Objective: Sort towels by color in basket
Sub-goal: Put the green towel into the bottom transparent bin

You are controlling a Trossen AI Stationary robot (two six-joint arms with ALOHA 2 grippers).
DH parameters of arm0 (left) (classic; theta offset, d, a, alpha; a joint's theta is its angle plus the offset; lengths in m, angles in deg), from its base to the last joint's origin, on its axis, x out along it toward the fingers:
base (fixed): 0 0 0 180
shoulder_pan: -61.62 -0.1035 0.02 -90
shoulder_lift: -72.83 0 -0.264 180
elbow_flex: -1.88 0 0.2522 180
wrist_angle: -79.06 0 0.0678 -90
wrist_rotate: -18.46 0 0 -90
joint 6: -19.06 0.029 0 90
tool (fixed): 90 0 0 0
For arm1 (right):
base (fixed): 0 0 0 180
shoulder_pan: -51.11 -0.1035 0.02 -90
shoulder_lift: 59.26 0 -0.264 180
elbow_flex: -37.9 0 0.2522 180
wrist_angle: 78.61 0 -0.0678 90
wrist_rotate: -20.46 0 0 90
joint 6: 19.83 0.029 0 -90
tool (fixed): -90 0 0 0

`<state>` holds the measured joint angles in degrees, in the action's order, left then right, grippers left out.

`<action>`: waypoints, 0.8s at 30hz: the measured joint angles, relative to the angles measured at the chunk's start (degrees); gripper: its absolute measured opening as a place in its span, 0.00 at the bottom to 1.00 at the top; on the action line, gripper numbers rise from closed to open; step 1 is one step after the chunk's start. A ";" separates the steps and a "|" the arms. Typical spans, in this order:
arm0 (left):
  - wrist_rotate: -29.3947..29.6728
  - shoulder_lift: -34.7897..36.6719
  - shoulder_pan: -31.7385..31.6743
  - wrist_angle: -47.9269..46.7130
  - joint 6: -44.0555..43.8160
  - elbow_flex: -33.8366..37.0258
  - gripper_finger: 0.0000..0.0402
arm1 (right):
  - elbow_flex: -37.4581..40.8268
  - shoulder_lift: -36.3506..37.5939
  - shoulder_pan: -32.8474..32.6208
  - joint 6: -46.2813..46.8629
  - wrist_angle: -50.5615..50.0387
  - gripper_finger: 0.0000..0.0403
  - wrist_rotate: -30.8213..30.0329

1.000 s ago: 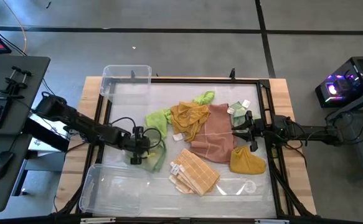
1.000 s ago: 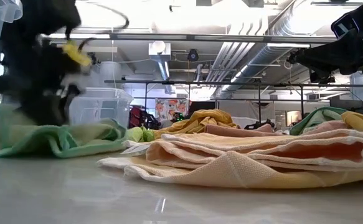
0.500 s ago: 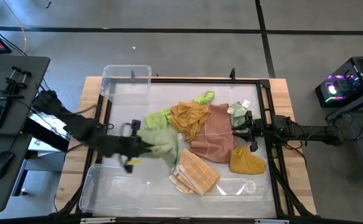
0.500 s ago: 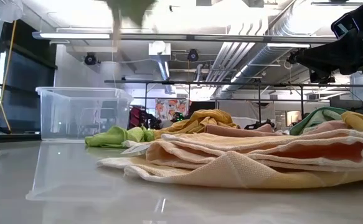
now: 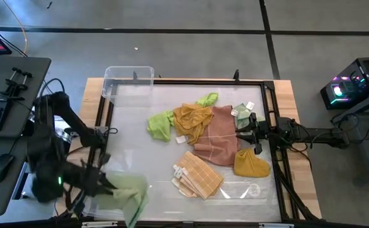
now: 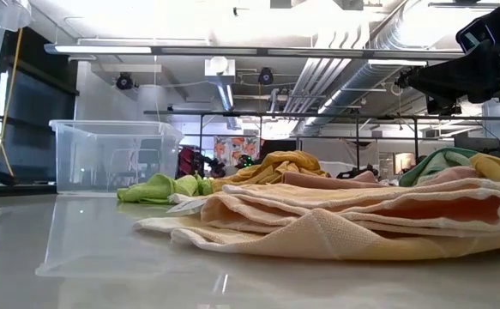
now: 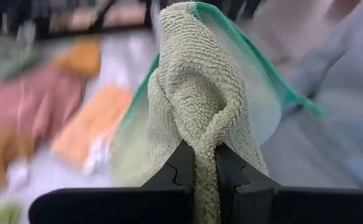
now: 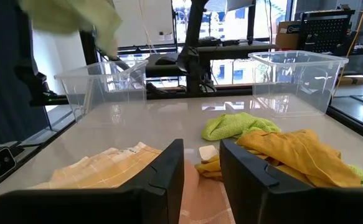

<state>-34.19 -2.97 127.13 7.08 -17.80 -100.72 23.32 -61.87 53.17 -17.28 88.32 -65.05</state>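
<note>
Bins first: you have two clear plastic ones on the left side of the table. The near bin [image 5: 95, 196] sits at the front left corner, and your left gripper [image 7: 198, 180] hangs over it with its fingers clamped on a sage green towel [image 5: 130, 193]. In the left wrist view that towel [image 7: 200, 106] bunches up between the two dark fingers and drapes away from them, a darker green hem running along its edge. From above, the cloth hangs over the bin's right end; you cannot tell whether any part of it touches the bin floor. The far bin [image 5: 128, 80] stands at the back left corner, and through its clear walls [image 6: 112, 154] you can see nothing lying inside.

The other towels lie loose on the table between the bins and the right arm. A lime green towel [image 5: 161, 125] sits nearest the far bin, touching a mustard yellow towel [image 5: 192, 120] that overlaps a dusty pink-brown towel [image 5: 217, 136]. A second lime green cloth [image 5: 207, 99] lies just behind the mustard one. The tan checked towel [image 5: 199, 175] rests folded near the front, and a second mustard towel [image 5: 252, 164] is bunched beside the right edge.

Your right gripper [image 5: 252, 134] waits raised well above the table at the right side, over the pink-brown towel's edge, its fingers [image 8: 169, 171] slightly parted and holding nothing
</note>
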 joint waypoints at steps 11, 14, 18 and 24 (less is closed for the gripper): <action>-1.06 -14.03 4.34 -31.87 -34.76 0.09 0.03 | 0.00 0.00 -0.01 0.00 0.00 0.24 0.00; -3.65 -16.07 3.72 -30.73 -36.35 0.09 0.03 | 0.00 0.00 -0.01 0.00 -0.02 0.24 0.00; -4.29 -17.88 3.00 -29.15 -40.81 0.09 0.05 | 0.01 0.00 0.00 0.00 -0.01 0.24 0.00; -6.82 -17.82 2.67 -28.05 -45.96 0.09 0.19 | 0.00 0.00 0.00 0.01 -0.01 0.24 0.02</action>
<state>-41.00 -20.80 129.80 -20.96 -63.76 -100.63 23.32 -61.87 53.17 -17.27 88.31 -65.04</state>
